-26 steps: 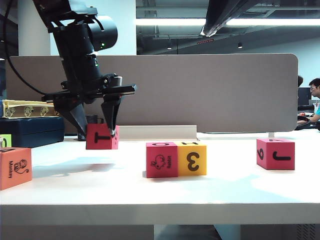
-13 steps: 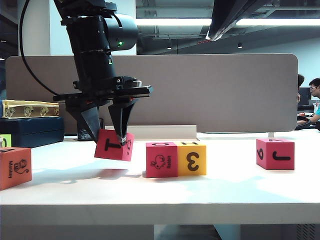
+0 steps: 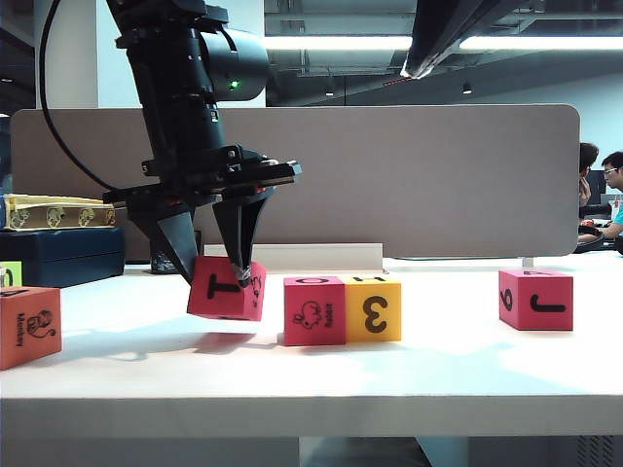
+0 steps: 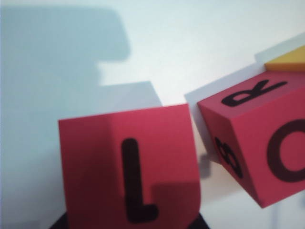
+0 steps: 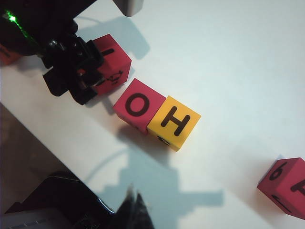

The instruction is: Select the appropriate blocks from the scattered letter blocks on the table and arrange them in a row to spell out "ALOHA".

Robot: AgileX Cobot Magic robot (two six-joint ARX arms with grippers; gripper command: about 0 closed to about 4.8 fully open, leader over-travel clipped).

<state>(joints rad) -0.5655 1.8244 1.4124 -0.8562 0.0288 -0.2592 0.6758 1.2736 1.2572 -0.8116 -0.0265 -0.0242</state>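
My left gripper [image 3: 216, 268] is shut on a pink-red cube [image 3: 226, 288] that shows T in front and L [image 4: 131, 167] on top. The cube hangs tilted, low over the white table [image 3: 438, 360], a narrow gap left of the pink-red rabbit cube [image 3: 314, 310], whose top reads O [image 5: 138, 106]. The yellow cube [image 3: 374, 307] with 3 and H touches that one on its right. A pink-red J cube [image 3: 535, 300] stands far right and an orange monkey cube [image 3: 29, 326] far left. My right gripper [image 5: 135, 210] is shut and empty, high above the table.
A grey-brown divider panel [image 3: 409, 175] closes off the back. A dark blue box [image 3: 63, 255] sits at the back left, with a lime-green cube [image 3: 10, 273] beside it. The table's thick front edge [image 3: 311, 413] runs along the bottom.
The left gripper has carried the T cube to the right, up to the rabbit cube, and the cube now hangs tilted. The right gripper has not moved.
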